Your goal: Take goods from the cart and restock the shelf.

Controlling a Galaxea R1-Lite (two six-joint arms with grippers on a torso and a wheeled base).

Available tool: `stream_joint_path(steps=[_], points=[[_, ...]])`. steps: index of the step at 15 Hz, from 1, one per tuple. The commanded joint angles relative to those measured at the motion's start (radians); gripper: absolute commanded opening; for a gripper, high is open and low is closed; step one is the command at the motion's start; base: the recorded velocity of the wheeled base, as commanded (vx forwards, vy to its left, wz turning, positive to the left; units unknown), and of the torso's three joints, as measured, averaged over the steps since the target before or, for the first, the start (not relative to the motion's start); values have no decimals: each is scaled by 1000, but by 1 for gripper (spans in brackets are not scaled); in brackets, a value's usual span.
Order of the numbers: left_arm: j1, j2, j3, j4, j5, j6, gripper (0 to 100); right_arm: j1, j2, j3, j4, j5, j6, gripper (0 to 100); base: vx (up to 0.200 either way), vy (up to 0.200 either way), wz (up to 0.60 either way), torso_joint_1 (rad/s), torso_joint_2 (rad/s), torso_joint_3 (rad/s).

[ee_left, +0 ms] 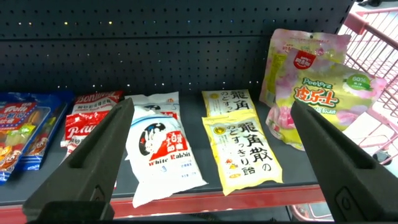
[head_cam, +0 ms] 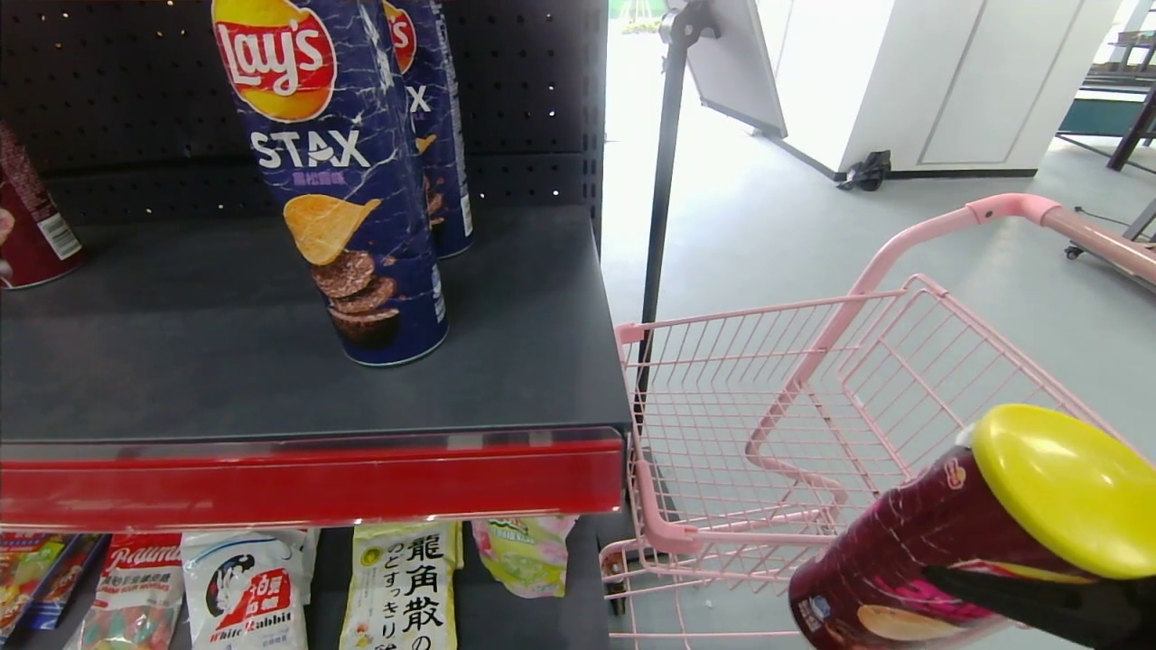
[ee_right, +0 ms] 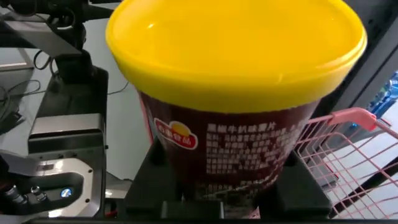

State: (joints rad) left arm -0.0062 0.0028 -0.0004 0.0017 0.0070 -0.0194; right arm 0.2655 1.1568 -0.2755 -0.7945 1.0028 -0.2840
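I'm holding a dark red chip can (head_cam: 912,551) in the right gripper (ee_right: 230,196): the black fingers are pressing on both sides of its body below the yellow lid (head_cam: 1070,487). In the head view the can is tilting, lid up and away from the shelf, low on my right and over the near side of the pink cart (head_cam: 813,379).

The left gripper (ee_left: 211,109) is hanging spread wide, its fingers (ee_left: 93,162) touching nothing. It is facing the lower shelf (ee_left: 194,118), where a white bag (ee_left: 158,149), yellow packets (ee_left: 242,146) and pink-green bags (ee_left: 311,87) are lying or leaning.

Above that, the grey upper shelf (head_cam: 181,361) is carrying a blue can (head_cam: 348,181) standing upright, a second blue can (head_cam: 438,135) just behind it, and a red can (head_cam: 32,226) at the far left. Bare grey board is showing between the red can and the blue ones, and in front of them up to the red front strip (head_cam: 307,483).

The cart is standing just beside the shelf's right end, its handle (head_cam: 1002,208) on the side away from the shelf. A black pole (head_cam: 664,181) is rising behind the gap between them. Beyond it, grey floor (head_cam: 768,226) is running back to a white wall (head_cam: 948,81).
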Motion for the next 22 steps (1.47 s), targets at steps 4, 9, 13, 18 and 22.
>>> stream_joint_path(steps=[4, 9, 13, 18, 22], points=[[0, 0, -1, 0, 1, -1, 100, 47, 23, -27, -2, -58, -3, 0, 0, 0, 0, 0, 0, 0], [0, 0, -1, 0, 1, -1, 100, 107, 70, -74, -2, -194, -10, 0, 0, 0, 0, 0, 0, 0], [0, 0, 0, 0, 1, -1, 100, 136, 84, -94, 8, -194, -6, 0, 0, 0, 0, 0, 0, 0], [0, 0, 0, 0, 1, -1, 100, 136, 41, -149, 123, -194, -4, 0, 0, 0, 0, 136, -385, -253], [0, 0, -1, 0, 1, -1, 100, 138, -39, -197, 324, -205, -12, 0, 0, 0, 0, 206, -519, -326]])
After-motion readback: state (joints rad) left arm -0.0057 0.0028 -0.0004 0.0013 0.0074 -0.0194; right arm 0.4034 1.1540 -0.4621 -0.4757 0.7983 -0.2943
